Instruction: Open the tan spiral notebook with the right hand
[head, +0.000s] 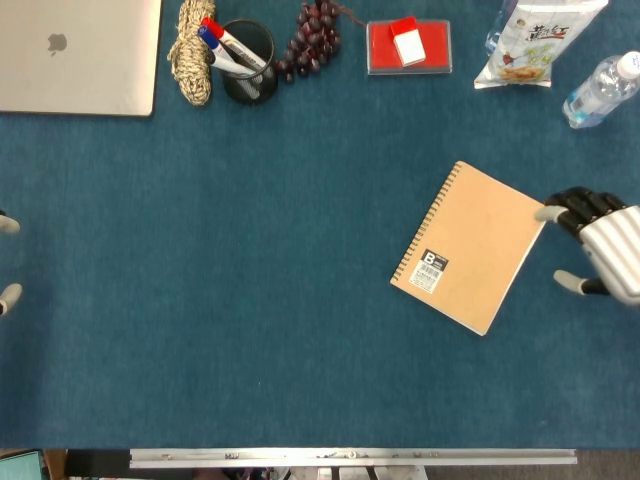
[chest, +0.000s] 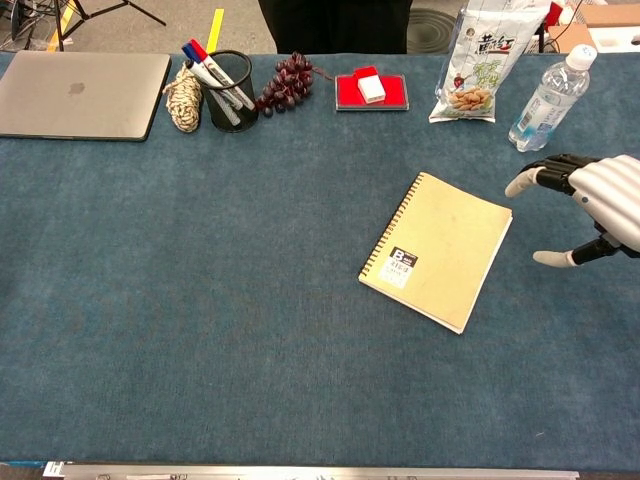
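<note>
Now the closed tan notebook (head: 471, 247) should be lifted at its free edge, beside which the empty right hand (head: 601, 254) is held with fingers (chest: 523, 182) spread apart

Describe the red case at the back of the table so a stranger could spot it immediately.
Look along the far edge of the blue table. Between the dark grapes and the snack bag lies a flat red case. It is the only red rectangle there, with a small white block on top.
</note>
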